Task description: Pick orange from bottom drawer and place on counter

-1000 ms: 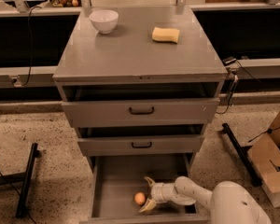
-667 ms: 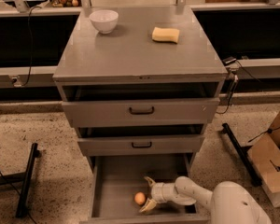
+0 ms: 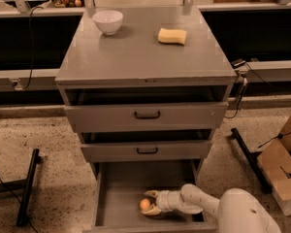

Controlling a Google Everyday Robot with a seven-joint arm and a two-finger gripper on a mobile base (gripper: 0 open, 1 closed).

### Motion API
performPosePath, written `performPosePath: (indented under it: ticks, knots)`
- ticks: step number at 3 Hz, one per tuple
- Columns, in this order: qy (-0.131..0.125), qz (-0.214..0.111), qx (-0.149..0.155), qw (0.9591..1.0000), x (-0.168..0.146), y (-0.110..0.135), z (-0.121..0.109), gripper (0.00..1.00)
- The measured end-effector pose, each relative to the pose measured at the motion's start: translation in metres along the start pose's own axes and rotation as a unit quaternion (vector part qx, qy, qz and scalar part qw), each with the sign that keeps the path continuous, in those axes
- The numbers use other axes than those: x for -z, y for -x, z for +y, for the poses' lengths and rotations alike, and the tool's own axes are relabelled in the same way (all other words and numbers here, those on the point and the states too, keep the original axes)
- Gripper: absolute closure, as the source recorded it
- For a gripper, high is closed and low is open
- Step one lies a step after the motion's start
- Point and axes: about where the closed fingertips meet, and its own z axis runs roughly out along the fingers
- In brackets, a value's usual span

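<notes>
Speckled floor (image 3: 48,130) surrounds the grey cabinet (image 3: 145,115), whose bottom drawer (image 3: 128,183) is pulled out. The orange (image 3: 145,204) lies inside it, near the front edge and about midway across. Nothing has been lifted: the grasp, the raise and the placing on the surface (image 3: 136,57) all appear left to do. A white bowl (image 3: 108,21) and yellow sponge (image 3: 172,36) sit toward the far corners up there. The white arm (image 3: 199,203) reaches in low from the right, and its claw (image 3: 148,204) is spread, straddling the orange.
</notes>
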Motion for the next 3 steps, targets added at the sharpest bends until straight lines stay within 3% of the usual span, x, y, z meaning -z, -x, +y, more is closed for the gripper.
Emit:
performPosePath:
  ticks: [1,2,3]
  knots:
    - [0.002,-0.001,0.000,1.0000,-0.0022,0.0005,0.0019,0.35]
    - [0.004,-0.001,-0.001,1.0000,-0.0042,0.0010,0.0037,0.12]
    - [0.005,-0.002,-0.001,1.0000,-0.0057,0.0014,0.0050,0.00]
